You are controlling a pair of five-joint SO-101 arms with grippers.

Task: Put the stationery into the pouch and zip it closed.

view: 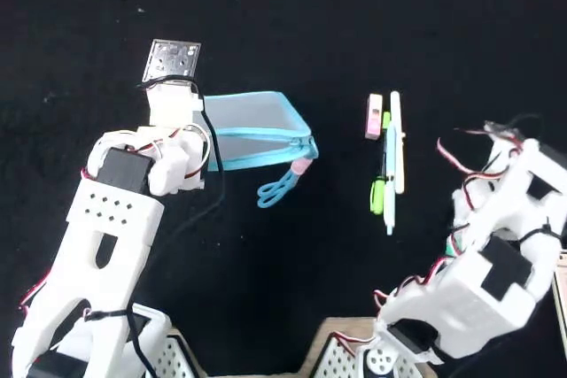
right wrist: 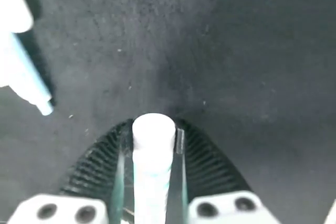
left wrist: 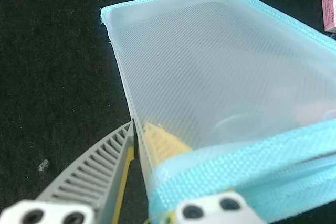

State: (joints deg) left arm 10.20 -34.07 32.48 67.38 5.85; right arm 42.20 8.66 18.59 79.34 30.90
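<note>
Black desk (view: pixel 354 50): left tool (left wrist: pixel 139 132) clamps the pouch (left wrist: pixel 220 77) edge; right tool (right wrist: pixel 152 129) is closed on a white pen (right wrist: pixel 152 148), another pen (right wrist: pixel 23 77) nearby.

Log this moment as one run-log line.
left tool: shut on pouch edge | right tool: shut on white pen | on table: pink eraser, green highlighter, pens

Mesh pouch (view: pixel 252 126) flat — pens (view: pixel 397 143) beside.
</note>
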